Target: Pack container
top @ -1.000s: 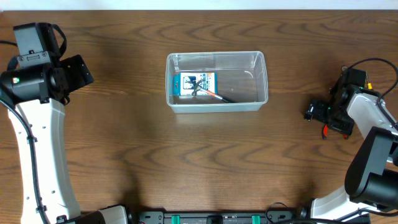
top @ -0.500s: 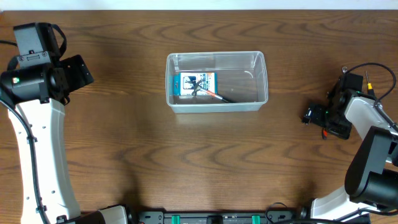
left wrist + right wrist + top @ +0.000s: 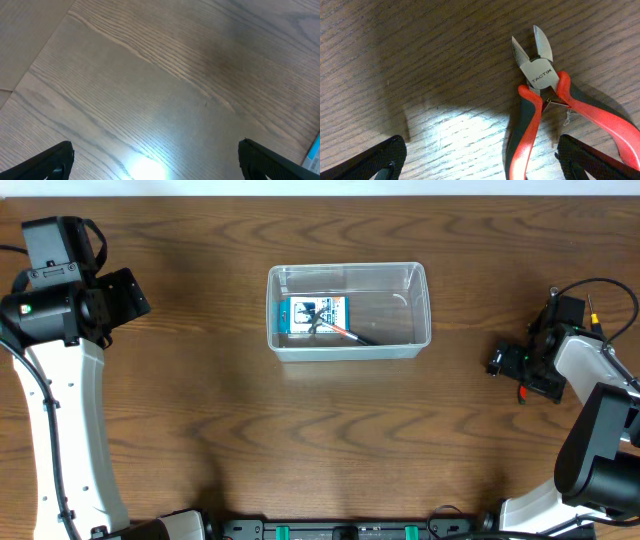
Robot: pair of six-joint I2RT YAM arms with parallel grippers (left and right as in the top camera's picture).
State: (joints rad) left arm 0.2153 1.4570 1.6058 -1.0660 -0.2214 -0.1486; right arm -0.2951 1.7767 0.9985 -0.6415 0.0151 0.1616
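The clear plastic container [image 3: 347,268] sits on the dark wooden bench [image 3: 300,440] at the upper centre of the overhead view, its long sides running left to right. Inside it, toward the left end, a small blue-and-white printed box [image 3: 311,316] lies flat, and a slim dark tool with a red streak [image 3: 352,334] rests slantwise across the box's lower right corner and onto the container floor. The right half of the container floor shows bare. The left arm [image 3: 60,380] stands at the left edge of the overhead view, well apart from the container. Its wrist view shows mostly wood grain, with the dark fingers [image 3: 50,160] in the two bottom corners, so the left jaws stand wide with nothing between them. The right arm [image 3: 590,380] is at the right edge of the overhead view, also well apart from the container, its head low over the bench. In its wrist view a pair of cutters [image 3: 540,75] with red-and-black handles lies flat on the wood, steel nose toward the top of the frame. The right jaws are spread wide, their fingers [image 3: 375,160] in the bottom corners either side of the left handle, and they are not closed on it.
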